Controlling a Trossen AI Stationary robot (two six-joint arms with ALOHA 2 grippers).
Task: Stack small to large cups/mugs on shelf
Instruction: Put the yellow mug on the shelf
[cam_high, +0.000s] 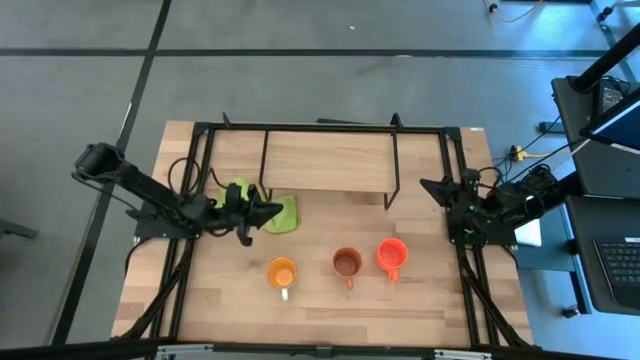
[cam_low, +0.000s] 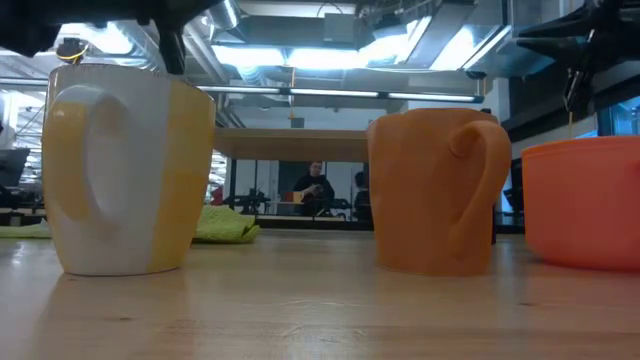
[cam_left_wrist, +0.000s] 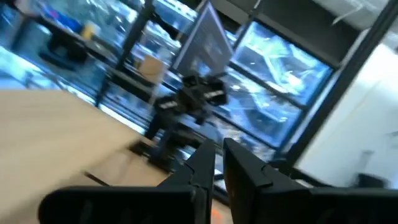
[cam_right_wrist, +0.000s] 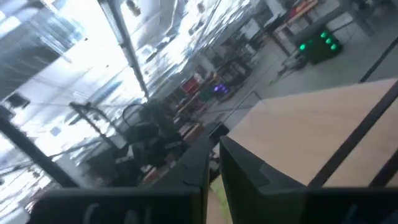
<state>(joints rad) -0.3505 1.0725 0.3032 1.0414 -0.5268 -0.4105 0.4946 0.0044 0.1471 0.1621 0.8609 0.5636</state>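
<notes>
My left tool (cam_high: 272, 211) hangs over the green cloth (cam_high: 283, 215) at about nine o'clock on the table (cam_high: 420, 310), its fingers (cam_left_wrist: 202, 163) pressed together on nothing. My right tool (cam_high: 432, 186) waits at three o'clock, by the table's right edge, fingers (cam_right_wrist: 239, 163) slightly open and empty.

The three mugs stand in a row at roughly six o'clock, apart from one another and all upright. The yellow mug (cam_high: 282, 272) with its white handle is at the left end, the brown mug (cam_high: 347, 264) in the middle, the red mug (cam_high: 391, 255) at the right end. From the yellow mug, my left tool lies at about eleven o'clock.

The shelf (cam_high: 325, 161) sits at twelve o'clock, its board bare, well apart from the mugs. The cloth lies just beside its left front leg.

From the low view, the yellow mug (cam_low: 125, 170) looms nearest, then the brown mug (cam_low: 435, 190) and the red mug (cam_low: 585, 203), with the shelf (cam_low: 290, 144) behind them and a person (cam_low: 315, 190) far off in the room.
</notes>
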